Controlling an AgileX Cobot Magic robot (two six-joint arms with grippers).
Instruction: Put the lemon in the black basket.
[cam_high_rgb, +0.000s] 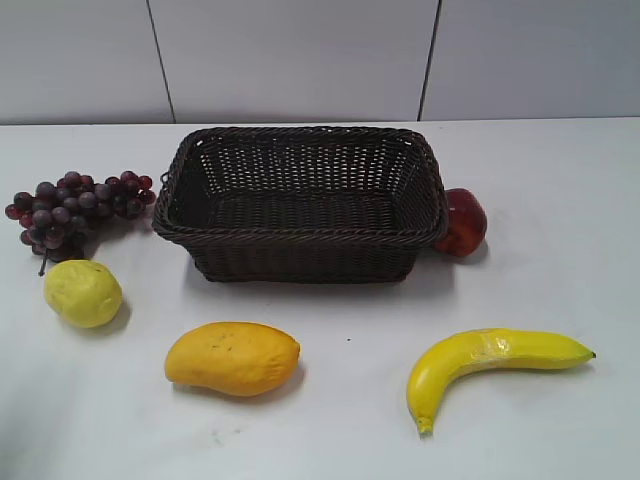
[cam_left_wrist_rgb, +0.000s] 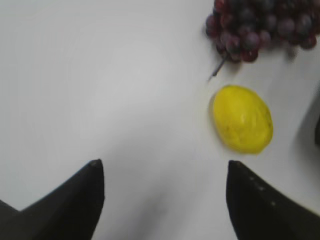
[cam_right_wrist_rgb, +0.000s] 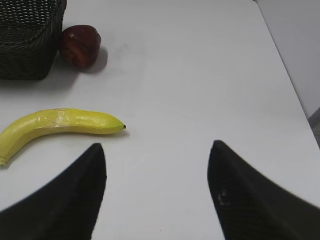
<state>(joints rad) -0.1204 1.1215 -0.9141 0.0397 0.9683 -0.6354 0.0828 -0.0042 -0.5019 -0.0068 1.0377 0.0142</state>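
The lemon (cam_high_rgb: 82, 293), small, roundish and pale yellow-green, lies on the white table at the left, in front of the grapes. It also shows in the left wrist view (cam_left_wrist_rgb: 243, 118), ahead and to the right of my left gripper (cam_left_wrist_rgb: 165, 162), which is open and empty above bare table. The black basket (cam_high_rgb: 300, 236) stands empty at the back middle; its corner shows in the right wrist view (cam_right_wrist_rgb: 30, 40). My right gripper (cam_right_wrist_rgb: 156, 145) is open and empty over the table to the right of the banana. Neither gripper shows in the exterior view.
Dark red grapes (cam_high_rgb: 75, 205) (cam_left_wrist_rgb: 262, 27) lie left of the basket. An orange-yellow mango (cam_high_rgb: 232, 358) lies front middle. A yellow banana (cam_high_rgb: 490, 360) (cam_right_wrist_rgb: 60, 125) lies front right. A red apple (cam_high_rgb: 462, 222) (cam_right_wrist_rgb: 80, 46) touches the basket's right side. The table's right edge (cam_right_wrist_rgb: 290, 75) is near.
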